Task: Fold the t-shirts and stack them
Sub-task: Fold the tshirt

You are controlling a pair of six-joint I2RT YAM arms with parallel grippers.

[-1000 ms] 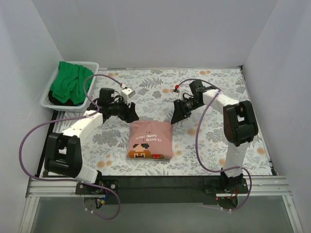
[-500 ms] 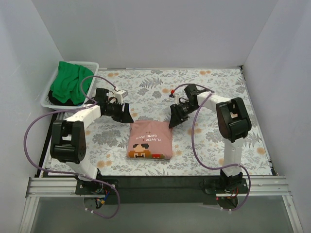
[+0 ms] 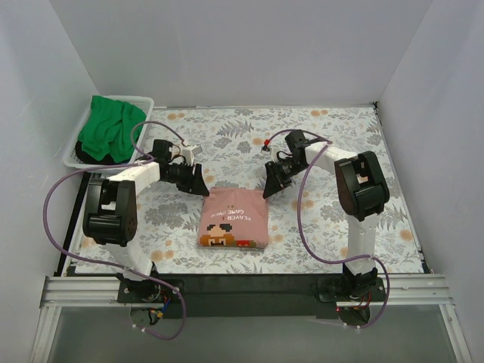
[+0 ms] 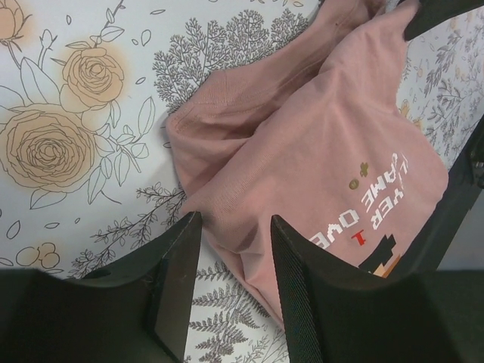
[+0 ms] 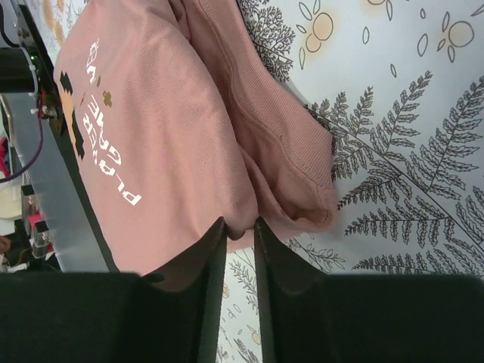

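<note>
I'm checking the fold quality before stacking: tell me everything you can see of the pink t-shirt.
The pink t-shirt is soft dusty salmon cloth, folded into a compact near-square packet lying flat on the floral cloth mid-table. White pixel lettering and a pixel face print show on top. Its far corners bulge with loose folds. The left gripper hangs at the far left corner, jaws open; the right gripper meets the far right edge, grip unclear.

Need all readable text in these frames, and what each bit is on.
"PLAYER 1": printed on the pink t-shirt, white letters with a red 1.
"GAME OVER": second line of the same print, next to a pixel-art face.
Nothing else reads: the green t-shirt, the basket and the floral cloth show no text.
</note>
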